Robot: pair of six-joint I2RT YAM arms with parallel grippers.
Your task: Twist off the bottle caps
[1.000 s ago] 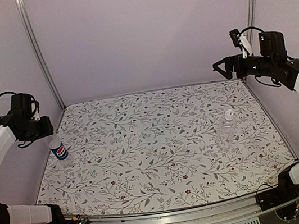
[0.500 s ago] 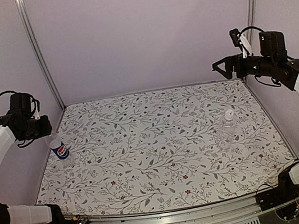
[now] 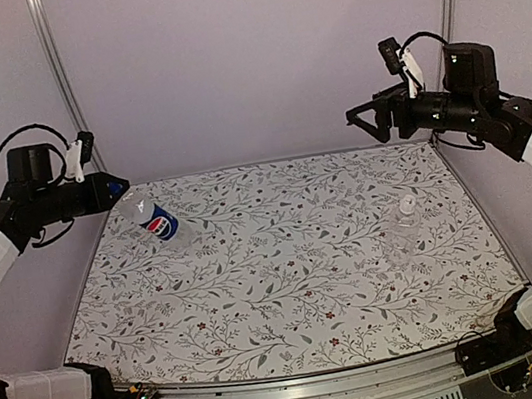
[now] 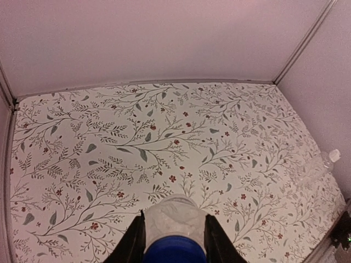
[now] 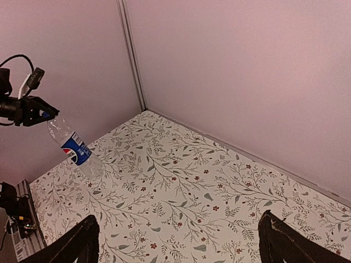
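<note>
My left gripper (image 3: 115, 191) is shut on the bright blue cap (image 4: 174, 251) of the Pepsi bottle (image 3: 156, 221). The bottle hangs from the cap, tilted down and to the right above the far left of the table; the right wrist view shows it too (image 5: 74, 148). The plain bottle (image 3: 407, 225) with its whitish cap (image 3: 406, 202) stands upright at the right side of the table and also shows in the left wrist view (image 4: 321, 166). My right gripper (image 3: 360, 124) is open and empty, high above the far right of the table, apart from both bottles.
The table wears a floral cloth (image 3: 285, 257). Pale walls with metal corner posts (image 3: 61, 90) close the back and sides. A small electronics box (image 5: 22, 219) sits at the table's near left edge.
My left gripper has lifted the Pepsi bottle off the left edge of the table and swung it up and to the right, tilting it. My right arm has moved a little to the left.
</note>
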